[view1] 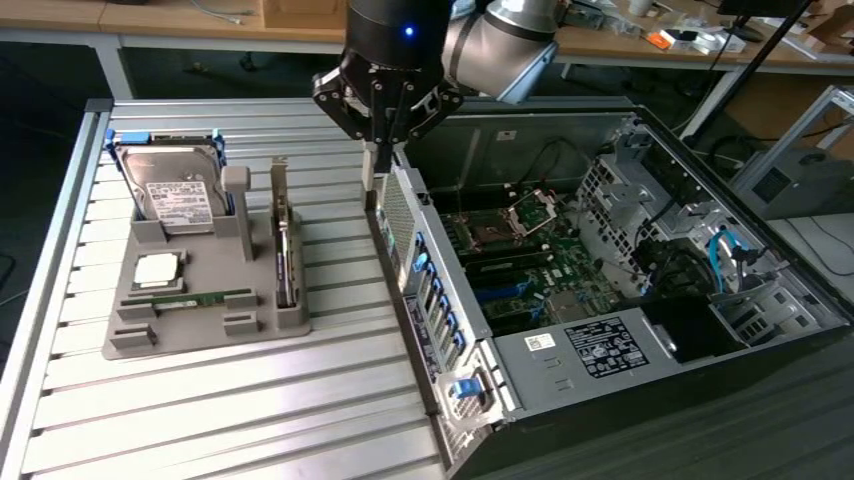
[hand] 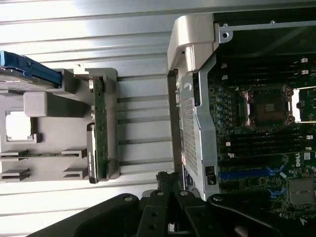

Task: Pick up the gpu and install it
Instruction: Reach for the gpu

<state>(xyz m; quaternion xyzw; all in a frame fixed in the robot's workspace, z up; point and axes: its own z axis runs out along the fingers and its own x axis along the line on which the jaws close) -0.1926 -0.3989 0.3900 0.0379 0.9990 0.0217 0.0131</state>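
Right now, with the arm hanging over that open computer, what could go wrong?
The gripper is shut and sits just above the case's perforated wall; dropping straight down could hit that metal edge. The gpu stands on edge in the gray holder, untouched, close to the hard drive; a slightly off approach could knock the card or its neighbour.

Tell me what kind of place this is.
Probably a robotics lab: a robot arm at an open computer case, a parts holder with a hard drive, cluttered benches behind.
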